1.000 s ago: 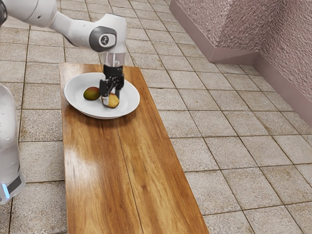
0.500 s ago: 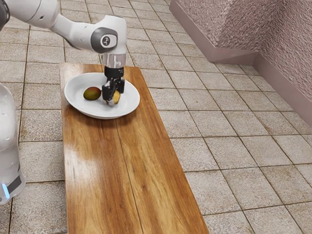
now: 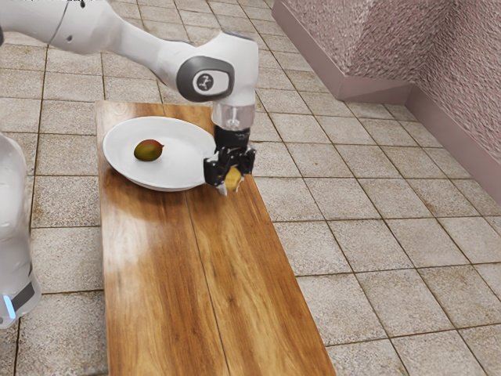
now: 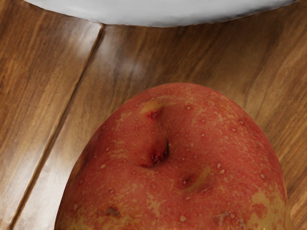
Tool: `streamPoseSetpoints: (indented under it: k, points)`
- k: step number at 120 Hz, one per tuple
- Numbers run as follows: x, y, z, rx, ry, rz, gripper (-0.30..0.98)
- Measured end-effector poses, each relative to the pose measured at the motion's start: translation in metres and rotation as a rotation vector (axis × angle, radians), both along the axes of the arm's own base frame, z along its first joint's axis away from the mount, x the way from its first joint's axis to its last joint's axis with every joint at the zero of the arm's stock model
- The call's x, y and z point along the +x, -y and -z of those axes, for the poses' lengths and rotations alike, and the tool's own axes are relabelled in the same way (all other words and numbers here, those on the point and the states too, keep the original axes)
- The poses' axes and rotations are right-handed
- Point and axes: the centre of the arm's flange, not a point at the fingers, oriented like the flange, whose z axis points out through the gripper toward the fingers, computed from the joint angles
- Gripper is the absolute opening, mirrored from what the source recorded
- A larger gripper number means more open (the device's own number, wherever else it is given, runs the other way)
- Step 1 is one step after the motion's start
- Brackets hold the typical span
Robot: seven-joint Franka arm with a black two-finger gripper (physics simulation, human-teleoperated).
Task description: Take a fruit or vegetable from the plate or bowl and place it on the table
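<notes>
My gripper point(image 3: 230, 182) is beyond the plate's rim on the exterior view's right, shut on a red and yellow potato point(image 3: 234, 179). In the wrist view the potato point(image 4: 180, 163) looks large, with red, pitted skin, and wood lies beneath it. The white plate point(image 3: 125, 167) stands at the table's far end and holds a red-green mango point(image 3: 147, 150). The plate's edge point(image 4: 163, 13) appears in the wrist view too. How high the potato hangs over the table is hard to tell.
The wooden table point(image 3: 196, 266) stretches toward the camera, its long right edge close to my hand in the exterior view. Tiled floor point(image 3: 376, 235) surrounds it, and a rough pinkish wall point(image 3: 376, 47) rises farther off.
My gripper has carried the potato out of the plate toward the exterior view's right, past the rim. The mango and the plate have stayed where they were.
</notes>
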Motion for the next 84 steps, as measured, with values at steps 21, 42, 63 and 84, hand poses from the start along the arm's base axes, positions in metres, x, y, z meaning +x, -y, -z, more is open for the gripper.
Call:
streamPoseSetpoints:
  k: [21,42,63,84]
  points:
    - [0.001,0.039,-0.008,-0.024,0.008,0.043,0.31]
    - [0.003,0.029,-0.012,-0.029,0.012,0.005,0.58]
    - [0.074,0.007,-0.117,0.011,0.161,-0.023,0.65]
    - [0.101,0.015,-0.212,0.057,0.184,-0.027,0.68]
